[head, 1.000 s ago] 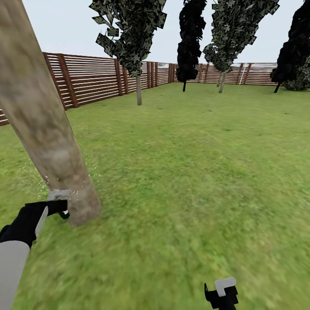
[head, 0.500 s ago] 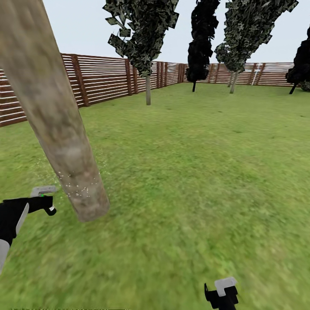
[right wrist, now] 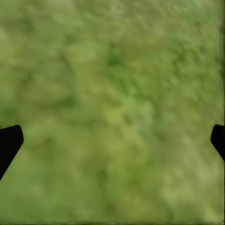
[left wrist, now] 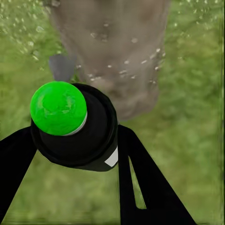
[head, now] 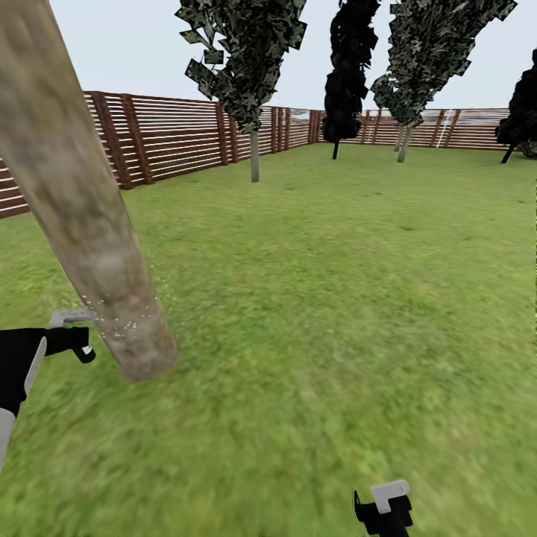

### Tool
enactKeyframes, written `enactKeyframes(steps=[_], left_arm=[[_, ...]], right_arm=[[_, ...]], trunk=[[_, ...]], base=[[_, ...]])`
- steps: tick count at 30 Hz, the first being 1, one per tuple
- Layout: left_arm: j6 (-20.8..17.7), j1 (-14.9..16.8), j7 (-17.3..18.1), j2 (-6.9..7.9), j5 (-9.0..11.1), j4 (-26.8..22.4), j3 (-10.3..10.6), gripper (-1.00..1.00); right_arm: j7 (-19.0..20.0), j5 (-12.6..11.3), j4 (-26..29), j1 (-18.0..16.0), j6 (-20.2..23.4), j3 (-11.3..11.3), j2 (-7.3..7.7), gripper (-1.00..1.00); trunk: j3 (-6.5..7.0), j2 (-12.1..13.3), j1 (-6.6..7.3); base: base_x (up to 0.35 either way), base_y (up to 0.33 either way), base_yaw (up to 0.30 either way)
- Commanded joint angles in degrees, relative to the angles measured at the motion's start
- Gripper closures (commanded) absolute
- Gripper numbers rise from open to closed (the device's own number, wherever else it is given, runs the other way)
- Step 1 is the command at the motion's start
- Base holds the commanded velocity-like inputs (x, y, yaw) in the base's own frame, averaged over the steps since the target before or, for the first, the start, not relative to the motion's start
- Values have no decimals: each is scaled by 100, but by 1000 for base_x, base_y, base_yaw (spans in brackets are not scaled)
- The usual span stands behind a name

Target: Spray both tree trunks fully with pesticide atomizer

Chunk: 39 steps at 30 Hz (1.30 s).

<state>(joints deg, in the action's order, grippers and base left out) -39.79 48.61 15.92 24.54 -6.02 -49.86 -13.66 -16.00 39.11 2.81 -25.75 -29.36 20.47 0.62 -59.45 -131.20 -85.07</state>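
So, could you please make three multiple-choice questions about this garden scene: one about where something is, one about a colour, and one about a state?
1. Where do the whitish specks lie on the near tree trunk?
A. near its base
B. high up by the foliage
C. on the fence behind it

2. What colour is the round cap on the atomizer?
A. red
B. bright green
C. yellow

3. What is the state of the right gripper?
A. shut on a bottle
B. shut on a branch
C. open, over bare grass

Answers:
1. A, since the head view shows the specks clustered low on the trunk, just above the grass.
2. B, since the left wrist view shows a green cap on the black body held in the left gripper.
3. C, since its two fingertips sit far apart with only grass between them.
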Motion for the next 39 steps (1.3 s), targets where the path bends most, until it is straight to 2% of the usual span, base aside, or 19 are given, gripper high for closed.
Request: enactKeyframes(steps=[1, 23, 31, 39], left_arm=[[-80, -12, 1, -3, -12, -112, 2, 100], [-142, -28, -36, -2, -22, -179, -5, 100], [-141, -1, -45, -2, -31, -175, -14, 100], [-134, -22, -45, -2, -31, -173, -13, 100]], right_arm=[[0, 0, 0, 0, 0, 1, 0, -100], [0, 1, -1, 0, 0, 1, 0, -100], [0, 1, -1, 0, 0, 1, 0, -100], [0, 4, -1, 0, 0, 1, 0, -100]], trunk=[[-1, 0, -1], [-1, 0, -1], [-1, 0, -1], [-1, 0, -1]], base=[[-118, -270, 0], [133, -247, 2], [141, -249, 205], [240, -189, 8]])
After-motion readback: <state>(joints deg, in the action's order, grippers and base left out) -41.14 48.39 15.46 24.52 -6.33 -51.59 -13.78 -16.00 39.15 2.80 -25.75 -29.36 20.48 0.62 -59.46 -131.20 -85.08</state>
